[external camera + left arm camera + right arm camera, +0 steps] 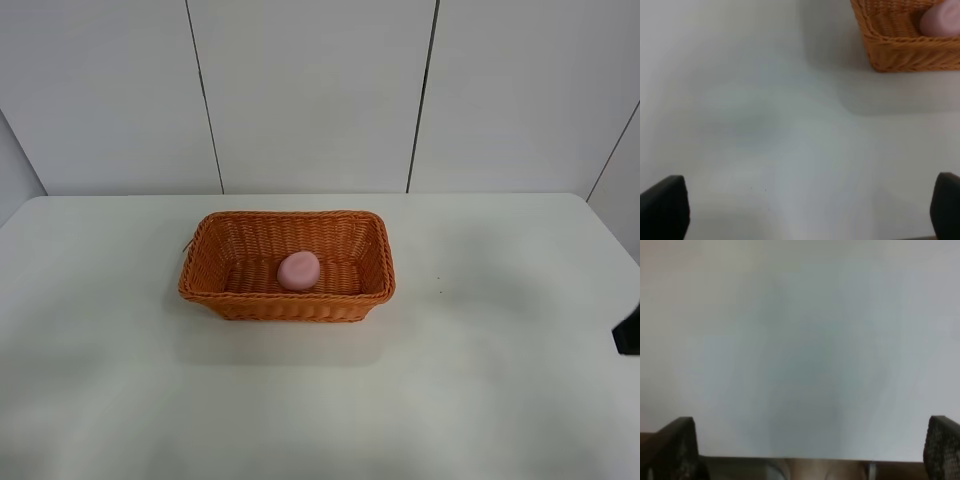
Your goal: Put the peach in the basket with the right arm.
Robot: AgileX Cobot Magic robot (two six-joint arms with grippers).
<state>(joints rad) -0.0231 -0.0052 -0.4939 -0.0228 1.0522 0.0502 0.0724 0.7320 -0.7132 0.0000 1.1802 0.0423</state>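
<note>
The pink peach lies inside the orange-brown wicker basket in the middle of the white table. The left wrist view catches a corner of the basket with the peach in it. My right gripper is open over bare table, its two fingers far apart and nothing between them; only a black bit of the right arm shows at the right edge of the high view. My left gripper is open too, empty, well away from the basket. The left arm is out of the high view.
The white table stretches around the basket. Its edge shows close under the right gripper. A white panelled wall stands behind the table.
</note>
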